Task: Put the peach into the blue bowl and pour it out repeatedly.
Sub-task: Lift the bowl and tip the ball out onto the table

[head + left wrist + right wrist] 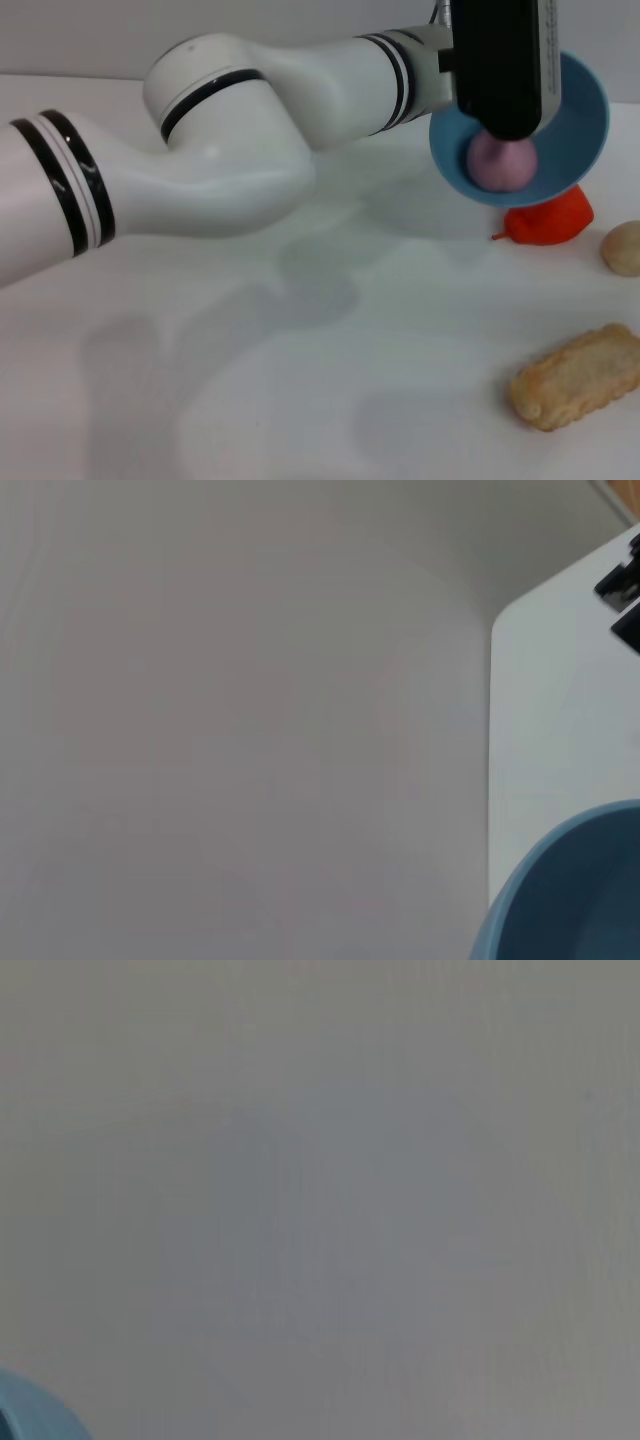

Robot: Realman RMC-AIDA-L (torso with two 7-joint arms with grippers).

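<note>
Head view: left arm reaches across the white tabletop (300,380) from the left. Its black claw (500,70) is up at the top right, covering part of the bowl (585,115). Bowl is lifted and tipped on its side, opening facing the camera. Peach (503,165) sits inside, at the low part of the bowl, just under the claw. The claw fingers are clamped on the rim. Below the bowl, partly hidden behind it: red-orange fruit (550,220). Beige ball (622,247) at the right edge, biscuit (577,377) nearer the front right. Centre and left of tabletop are bare.

Left wrist view: bowl rim (570,890) at one corner, tabletop edge (492,760) beside it, grey wall beyond.

Right wrist view: only a sliver of bowl (30,1415) in a corner; right claw not seen.
</note>
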